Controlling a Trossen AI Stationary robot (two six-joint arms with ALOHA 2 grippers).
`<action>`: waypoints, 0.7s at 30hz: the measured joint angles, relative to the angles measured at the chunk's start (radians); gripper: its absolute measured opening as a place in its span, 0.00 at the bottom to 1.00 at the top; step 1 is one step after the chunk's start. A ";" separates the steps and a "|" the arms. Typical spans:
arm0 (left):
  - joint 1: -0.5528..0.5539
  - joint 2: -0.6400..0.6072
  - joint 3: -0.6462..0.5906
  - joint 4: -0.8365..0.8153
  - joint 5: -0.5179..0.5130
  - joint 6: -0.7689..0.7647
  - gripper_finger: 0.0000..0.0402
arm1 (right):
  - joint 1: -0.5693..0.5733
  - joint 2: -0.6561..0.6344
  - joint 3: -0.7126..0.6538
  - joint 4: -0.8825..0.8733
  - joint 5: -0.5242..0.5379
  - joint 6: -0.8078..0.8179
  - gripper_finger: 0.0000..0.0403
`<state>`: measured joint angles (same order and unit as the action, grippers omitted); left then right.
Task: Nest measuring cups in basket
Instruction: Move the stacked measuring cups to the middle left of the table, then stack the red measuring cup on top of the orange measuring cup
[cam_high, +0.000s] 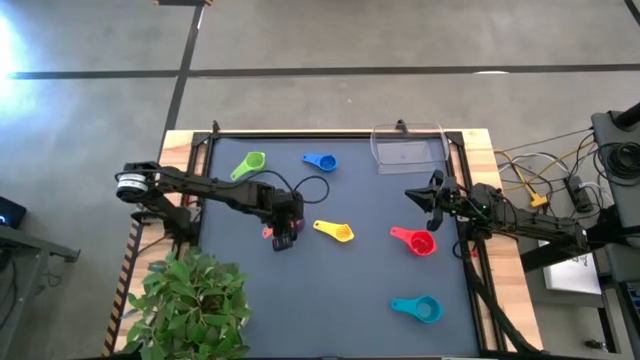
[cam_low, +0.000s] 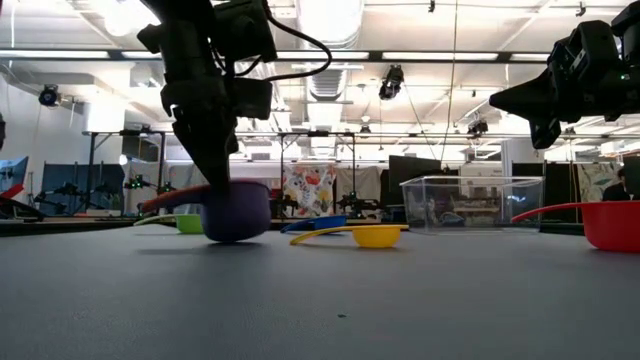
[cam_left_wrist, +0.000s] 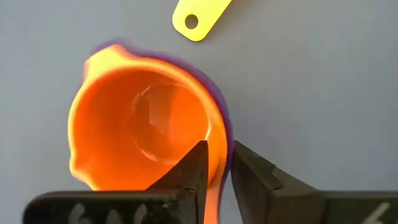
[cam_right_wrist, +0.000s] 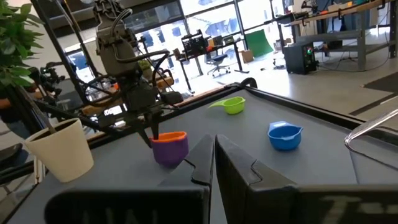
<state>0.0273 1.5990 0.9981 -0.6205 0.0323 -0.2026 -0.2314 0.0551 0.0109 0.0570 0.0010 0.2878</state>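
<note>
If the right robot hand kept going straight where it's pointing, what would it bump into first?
Probably the purple cup with the orange cup nested inside, gripped by the left gripper. The right gripper points leftward across the mat, its fingers shut. It sits raised, so it might pass above.

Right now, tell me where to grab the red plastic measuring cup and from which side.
Pinch the red plastic measuring cup by its short flat handle, coming straight down with the right end effector. The cup sits upright and the handle juts level at rim height toward the yellow plastic cup, clear of the mat, so fingers can close across its width.
</note>
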 joint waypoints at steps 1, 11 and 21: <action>0.000 0.000 0.000 -0.001 0.000 0.000 0.14 | 0.000 0.000 0.000 0.000 0.000 0.000 0.02; 0.000 -0.086 -0.001 -0.017 -0.004 0.002 0.27 | 0.000 0.000 0.000 0.000 0.000 0.000 0.02; -0.006 -0.321 -0.097 0.209 -0.007 0.156 0.28 | 0.000 0.000 0.000 0.000 0.000 0.000 0.02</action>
<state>0.0216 1.2777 0.9014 -0.4110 0.0254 -0.0468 -0.2314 0.0551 0.0105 0.0570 0.0013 0.2879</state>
